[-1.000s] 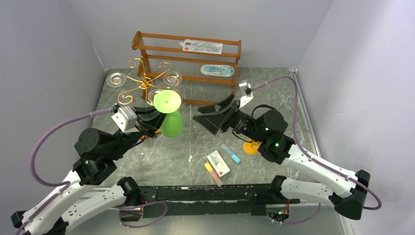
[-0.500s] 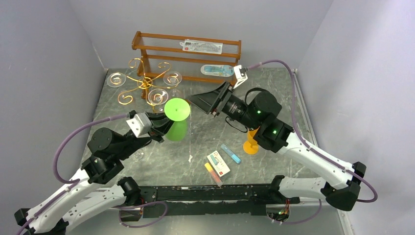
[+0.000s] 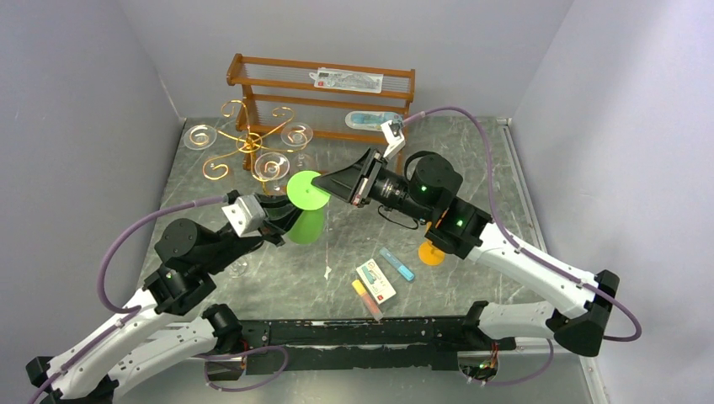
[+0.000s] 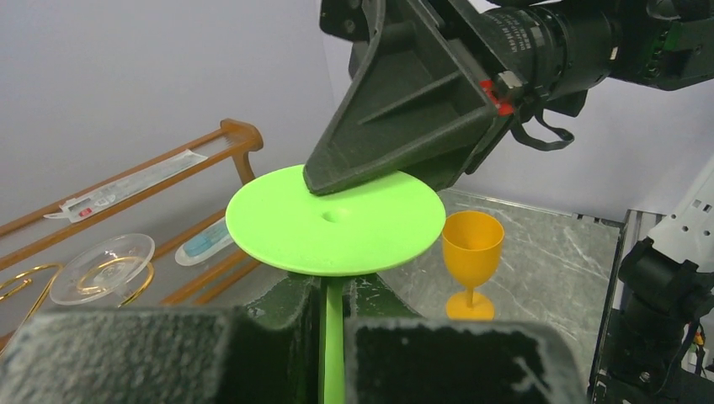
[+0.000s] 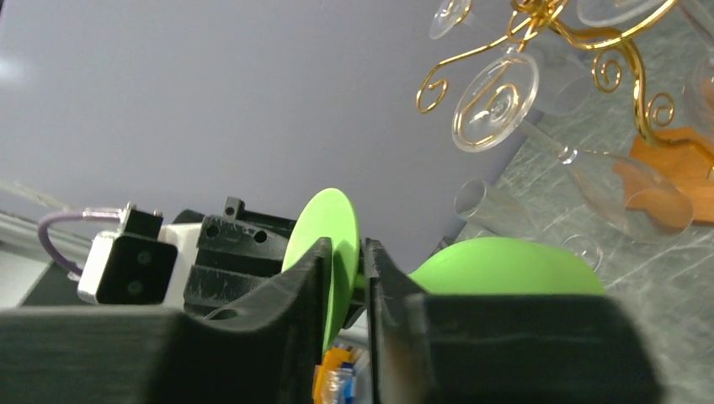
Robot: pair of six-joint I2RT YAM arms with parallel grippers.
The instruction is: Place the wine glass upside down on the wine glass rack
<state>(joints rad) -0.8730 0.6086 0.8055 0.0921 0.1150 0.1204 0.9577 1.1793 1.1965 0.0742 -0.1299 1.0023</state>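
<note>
The green wine glass (image 3: 306,220) is held foot-up, bowl down, with my left gripper (image 3: 278,220) shut on its thin stem (image 4: 333,337). Its round foot (image 4: 337,220) sits above the left fingers. My right gripper (image 3: 330,185) reaches in from the right, its two fingers straddling the rim of the foot (image 5: 334,225); a narrow gap shows on one side, so it stands open. The green bowl (image 5: 505,265) shows just below the foot. The gold wine glass rack (image 3: 249,141) stands behind and to the left, with clear glasses hanging on its curled arms (image 5: 606,38).
A two-tier wooden shelf (image 3: 324,93) with packets lines the back wall. An orange goblet (image 3: 432,250) stands upright under the right arm. Small packets (image 3: 376,282) lie near the front edge. A clear glass (image 3: 237,268) lies by the left arm.
My right gripper swung left to the green foot and its jaws narrowed around the rim. The left arm shifted the glass slightly right and kept its grip.
</note>
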